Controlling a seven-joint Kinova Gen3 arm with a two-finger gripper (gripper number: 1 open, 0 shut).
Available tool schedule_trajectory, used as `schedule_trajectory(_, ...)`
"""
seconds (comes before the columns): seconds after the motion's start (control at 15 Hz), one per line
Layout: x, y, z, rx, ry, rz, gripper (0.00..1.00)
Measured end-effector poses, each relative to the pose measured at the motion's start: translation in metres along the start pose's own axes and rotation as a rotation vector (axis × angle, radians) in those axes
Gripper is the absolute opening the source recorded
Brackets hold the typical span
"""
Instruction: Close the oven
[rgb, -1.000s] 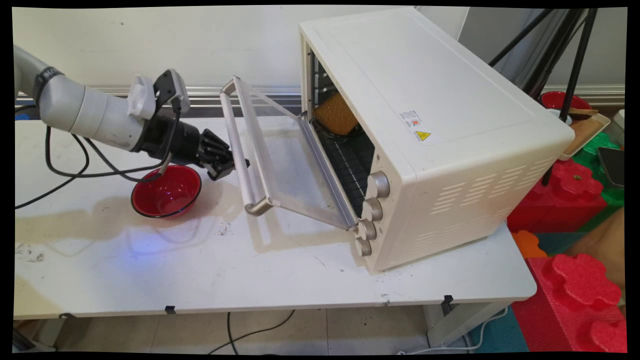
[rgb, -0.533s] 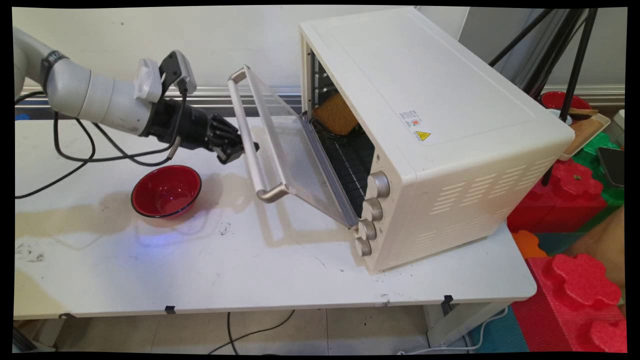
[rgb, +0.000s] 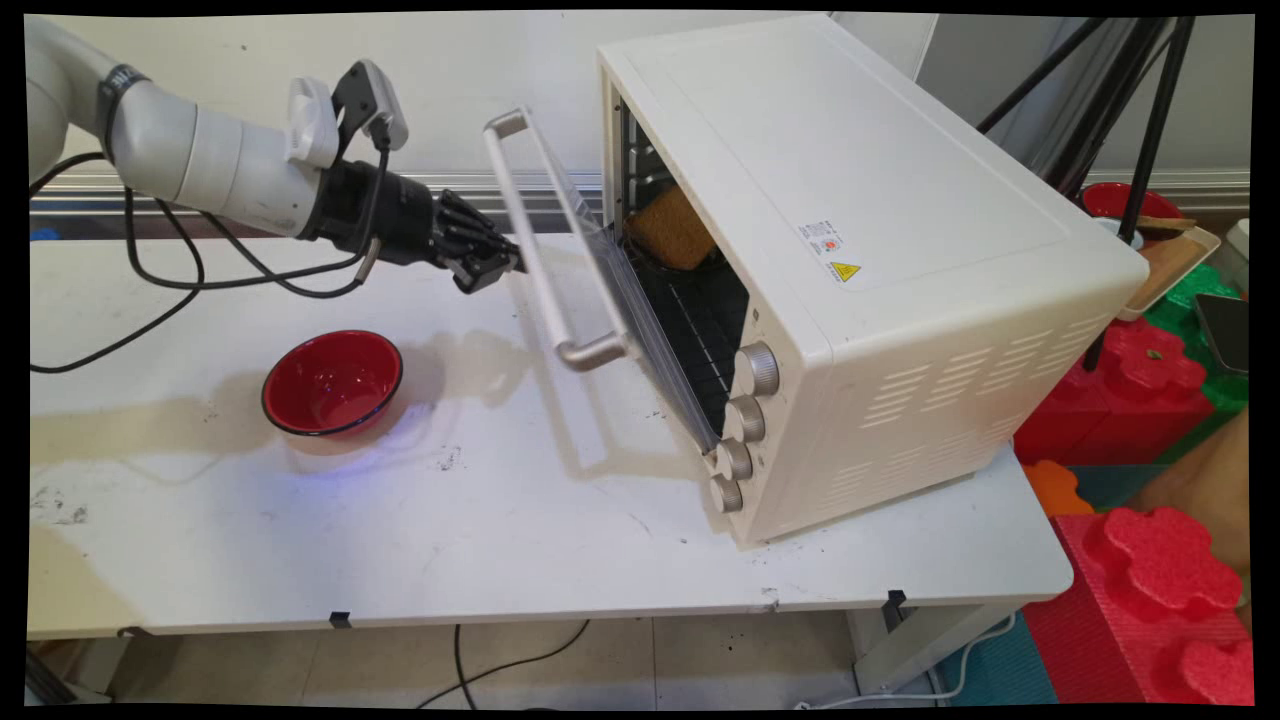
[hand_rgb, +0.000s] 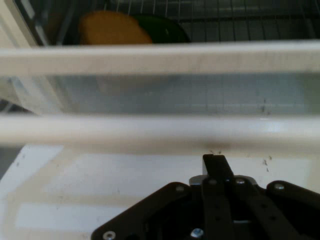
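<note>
A white counter (rgb: 480, 540) stands before a pale wall, and a cream toaster oven (rgb: 860, 270) sits on its right part, turned at an angle. The oven's glass door (rgb: 590, 280) hangs partly open, hinged at the bottom and leaning out to the oven's left, with its silver handle bar (rgb: 545, 270) running along the door's free edge. Inside the oven, on the wire rack (rgb: 700, 330), lies a brown slice of toast (rgb: 672, 230) on something dark green; in the hand view the toast (hand_rgb: 112, 29) shows over the door's top edge, above the handle bar (hand_rgb: 150, 127).

The black pincer (rgb: 497, 262) reaches in from the oven's left, level with the handle, its tip right at the outer side of the bar and seemingly touching it. In the hand view the pincer (hand_rgb: 216, 161) shows its fingers drawn together into 1 narrow tip just under the bar, with nothing between them. Black cables hang from the white arm (rgb: 200, 165) behind it.

A red bowl (rgb: 332, 383) with a dark rim stands upright on the counter, well to the oven's left and below the pincer, apart from both. 4 round knobs (rgb: 740, 425) run down the oven's front corner, just right of the door. A yellow warning sticker (rgb: 845, 271) sits on the oven's top. Red foam blocks (rgb: 1150, 590) are stacked on the floor to the oven's right, beyond the counter's end, and black tripod legs (rgb: 1130, 120) rise behind them.
</note>
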Motion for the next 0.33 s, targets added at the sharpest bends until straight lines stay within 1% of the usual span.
schedule_trajectory(0.33,0.0074,-0.0045,0.0013,0.007,0.013,0.006,0.00)
